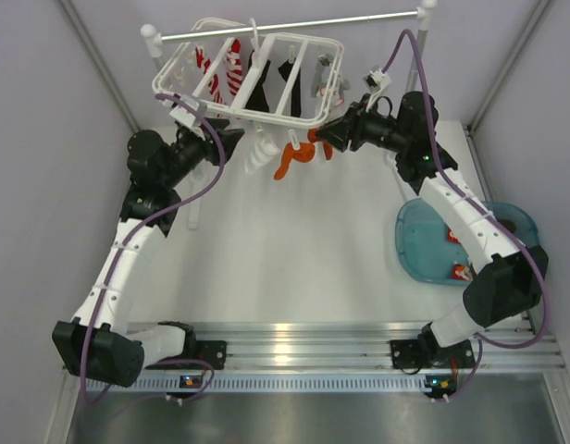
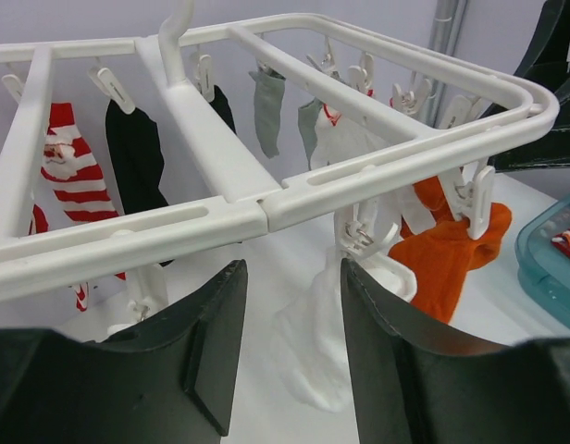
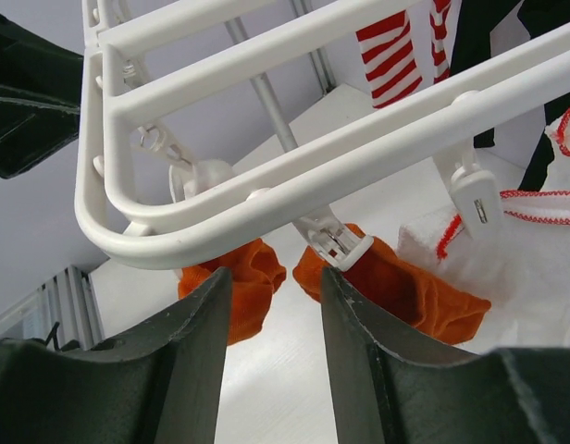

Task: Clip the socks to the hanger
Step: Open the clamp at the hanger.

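Top external view: the hanger [image 1: 285, 35], a white plastic frame with parallel crossbars, hangs tilted from a silver rail [image 1: 359, 18] at the far side of a white table, left of centre. Socks dangle from its clips: a red-and-white striped sock [image 1: 234, 65] and a black sock [image 1: 259, 88] under the middle of the frame, and a white sock [image 1: 257, 153] and an orange sock [image 1: 283, 166] under its near edge. 2 black-and-white arms reach up from the near edge, 1 toward each end of that near edge. The left gripper [image 1: 234, 139] sits just below the frame's near-left part. In the left wrist view its 2 dark fingers stand partly apart with nothing between them, just under the near bar, and the white sock hangs beyond the gap. The right gripper [image 1: 324, 137] sits at the near-right corner. In the right wrist view its fingers are also partly apart and hold nothing, and a white clip [image 3: 336, 245] gripping orange fabric hangs just above the gap. A blue tray [image 1: 410, 245] lies on the table to the right, with something small and red and white inside.
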